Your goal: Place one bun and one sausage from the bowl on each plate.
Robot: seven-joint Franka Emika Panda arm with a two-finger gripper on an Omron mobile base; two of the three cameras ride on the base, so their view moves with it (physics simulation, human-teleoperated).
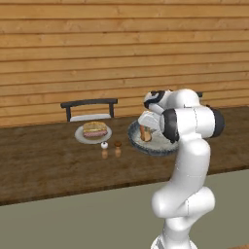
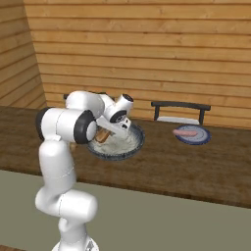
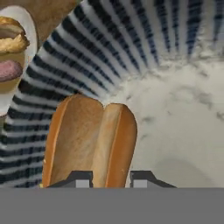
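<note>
Bun (image 3: 89, 140): lower left of the hand view, inside the bowl (image 3: 131, 48). Claw (image 3: 111, 178) nearly closed, pinching its near end. Likely light, soft, crushable; grip mid-body gently.

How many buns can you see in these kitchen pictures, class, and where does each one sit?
2. One bun is in the bowl, between the gripper fingertips. The other bun lies on the pale plate with a sausage. The arm could hide more.
</note>
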